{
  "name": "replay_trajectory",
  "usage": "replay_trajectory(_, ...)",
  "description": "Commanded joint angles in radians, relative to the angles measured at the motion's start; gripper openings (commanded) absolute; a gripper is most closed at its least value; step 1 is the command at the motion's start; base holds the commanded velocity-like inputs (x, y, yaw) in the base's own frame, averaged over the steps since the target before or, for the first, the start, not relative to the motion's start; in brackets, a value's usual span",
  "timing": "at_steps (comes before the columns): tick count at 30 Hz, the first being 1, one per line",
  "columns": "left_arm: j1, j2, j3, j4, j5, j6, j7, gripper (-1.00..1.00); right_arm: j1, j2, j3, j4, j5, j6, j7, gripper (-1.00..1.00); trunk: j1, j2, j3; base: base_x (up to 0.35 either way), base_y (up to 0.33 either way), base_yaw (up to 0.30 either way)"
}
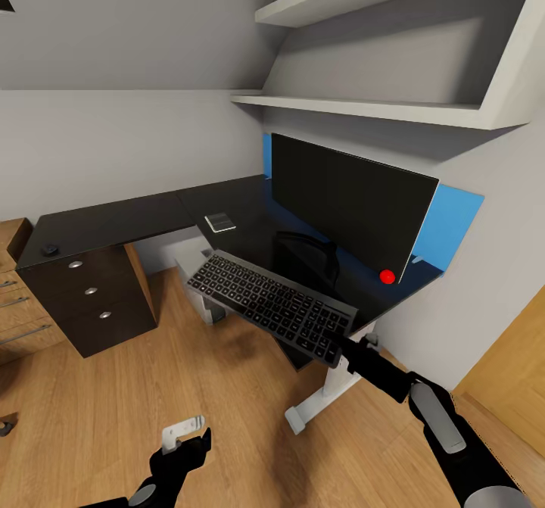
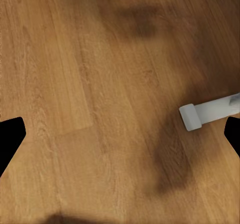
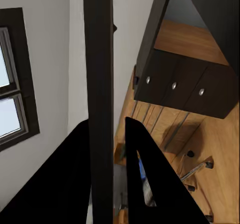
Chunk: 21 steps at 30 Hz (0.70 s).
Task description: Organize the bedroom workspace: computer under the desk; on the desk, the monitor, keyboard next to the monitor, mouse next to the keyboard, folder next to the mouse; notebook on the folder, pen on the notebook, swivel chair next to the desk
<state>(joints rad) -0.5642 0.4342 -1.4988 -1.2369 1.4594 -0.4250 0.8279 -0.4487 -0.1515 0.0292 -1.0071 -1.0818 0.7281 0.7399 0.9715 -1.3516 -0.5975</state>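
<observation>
The monitor point(image 1: 352, 201) stands on the glossy black desk point(image 1: 129, 216) in front of its blue back panel. My right gripper point(image 1: 350, 341) is shut on the right end of the black keyboard point(image 1: 272, 303), which hangs tilted over the desk's front edge. In the right wrist view the keyboard point(image 3: 102, 83) is a dark bar between the fingers of the right gripper point(image 3: 107, 149). The small grey notebook point(image 1: 219, 222) lies on the desk left of the monitor. On the desk's far left corner sits the mouse point(image 1: 51, 250). The grey computer point(image 1: 193, 266) stands under the desk. My left gripper point(image 1: 185, 447) is open, low over the floor.
Dark drawers point(image 1: 91, 292) carry the desk's left end, beside a light-wood dresser point(image 1: 15, 319). A white desk foot point(image 1: 303, 416) rests on the floor. White shelves point(image 1: 363, 107) hang above the monitor. A wooden door point(image 1: 515, 372) is at right. Silver chair legs with castors point(image 3: 197, 166) are on the floor.
</observation>
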Motion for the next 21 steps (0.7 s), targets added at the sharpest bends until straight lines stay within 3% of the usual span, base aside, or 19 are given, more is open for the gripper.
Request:
replay_trajectory(1,-0.002,-0.005,-0.003,0.007,0.004,-0.004,0.003,1.00,-0.001,0.009,0.002,-0.010,-0.010,-0.007,-0.028,-1.00,0.000,-0.001,-0.001,0.000,0.000,0.000)
replay_trajectory(9,-0.002,-0.015,-0.003,0.023,0.003,-0.004,0.003,1.00,-0.001,0.074,0.043,-0.067,0.026,-0.173,-0.148,-1.00,0.000,-0.001,-0.001,0.000,0.000,0.000)
replay_trajectory(11,-0.002,-0.015,-0.003,0.023,0.003,-0.004,0.003,1.00,-0.001,0.109,0.044,-0.068,0.030,-0.226,-0.214,-1.00,0.000,-0.001,-0.001,0.000,0.000,0.000)
replay_trajectory(15,-0.002,-0.015,-0.003,0.023,0.003,-0.004,0.003,1.00,-0.001,0.141,0.044,-0.061,0.028,-0.252,-0.249,-1.00,0.000,-0.001,-0.001,0.000,0.000,0.000)
replay_trajectory(17,-0.002,-0.015,-0.003,0.023,0.002,-0.004,0.003,1.00,-0.001,0.175,0.041,-0.045,0.024,-0.260,-0.293,-1.00,0.000,-0.001,-0.001,0.000,0.000,0.000)
replay_trajectory(21,-0.002,-0.015,-0.003,0.023,0.002,-0.004,0.003,1.00,-0.001,0.188,0.025,-0.013,-0.001,-0.280,-0.313,-1.00,0.000,-0.001,-0.001,0.000,0.000,0.000)
